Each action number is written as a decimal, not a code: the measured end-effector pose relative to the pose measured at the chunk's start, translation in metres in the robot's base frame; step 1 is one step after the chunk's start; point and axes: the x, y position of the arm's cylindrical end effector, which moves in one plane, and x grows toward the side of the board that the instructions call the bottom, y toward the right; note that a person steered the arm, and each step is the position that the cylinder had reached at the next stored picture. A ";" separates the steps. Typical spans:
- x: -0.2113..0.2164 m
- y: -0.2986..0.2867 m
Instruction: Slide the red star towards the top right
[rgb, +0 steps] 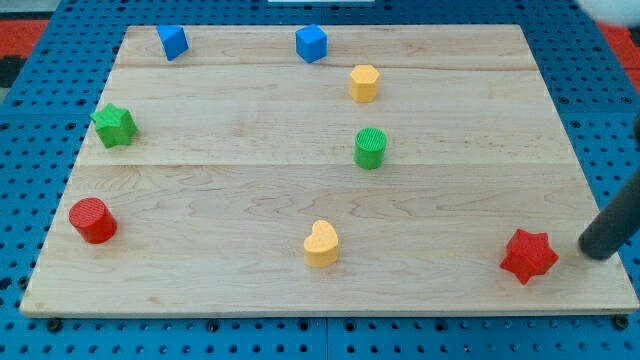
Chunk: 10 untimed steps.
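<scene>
The red star (528, 256) lies on the wooden board (220, 200) near the view's bottom right corner. My tip (596, 252) is the lower end of a dark rod that comes in from the view's right edge. The tip stands just to the right of the red star, with a small gap between them, close to the board's right edge.
A yellow heart (321, 244) lies at bottom centre, a red cylinder (92, 220) at bottom left, a green star (115, 125) at left. A green cylinder (370, 148) and a yellow block (364, 83) sit mid-board. A blue triangular block and a blue cube sit at the top.
</scene>
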 end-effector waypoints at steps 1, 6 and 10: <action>-0.028 -0.067; -0.131 -0.112; -0.211 -0.108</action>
